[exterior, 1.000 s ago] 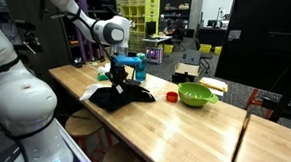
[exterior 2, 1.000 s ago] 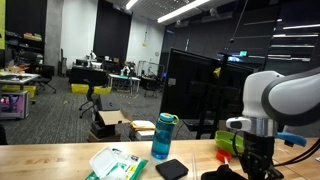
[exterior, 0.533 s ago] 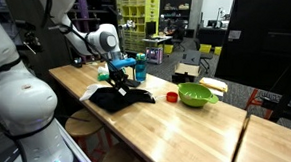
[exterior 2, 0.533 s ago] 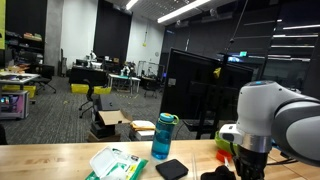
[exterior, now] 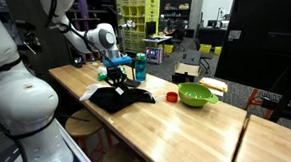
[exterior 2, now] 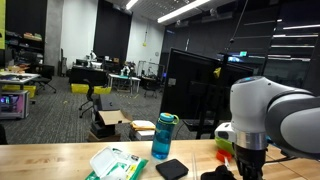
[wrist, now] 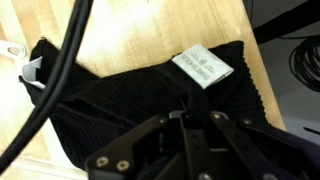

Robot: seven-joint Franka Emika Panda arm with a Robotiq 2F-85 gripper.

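Hand (wrist: 198, 118) tight on black cloth (wrist: 125, 95)

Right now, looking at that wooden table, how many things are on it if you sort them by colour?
Black: 2, the cloth and a flat case
Green: 2, the bowl and a green-and-white packet
Blue: 1, the bottle
Red: 1, a small round thing
White: at least 1, a cloth by the black one
Total: at least 7

Wrist view: gripper (wrist: 199, 122) fingertips merge with the black garment (wrist: 120, 95); hold not discernible. Black garment cut off at lower edge. Label (wrist: 202, 67) print illegible. In an exterior view, the gripper is visible.
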